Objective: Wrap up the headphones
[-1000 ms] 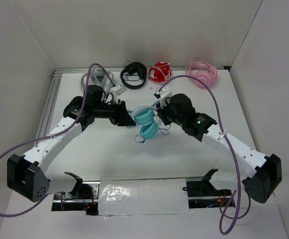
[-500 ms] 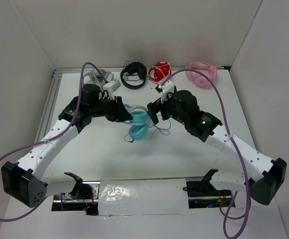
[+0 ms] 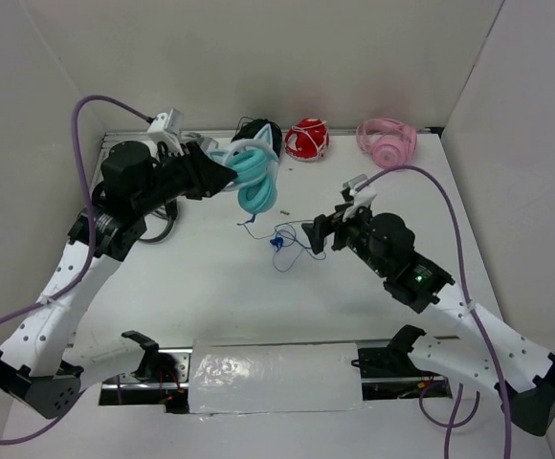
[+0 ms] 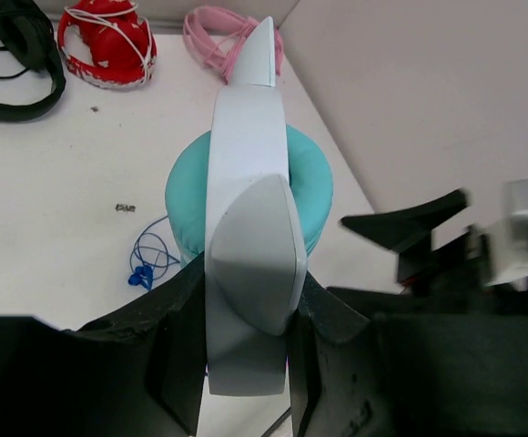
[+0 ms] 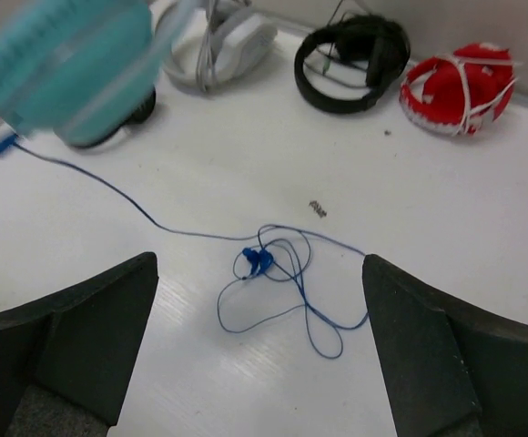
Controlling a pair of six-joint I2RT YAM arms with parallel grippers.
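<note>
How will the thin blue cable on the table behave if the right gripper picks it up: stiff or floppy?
Probably floppy: the cable lies in loose, tangled loops, so it should sag when lifted. It looks very thin, so probably light and easy to miss or slip. It runs to the raised headphones, so pulling it may tug them.

White table point(image 3: 210, 287), plain white walls point(image 3: 287, 57)
</note>
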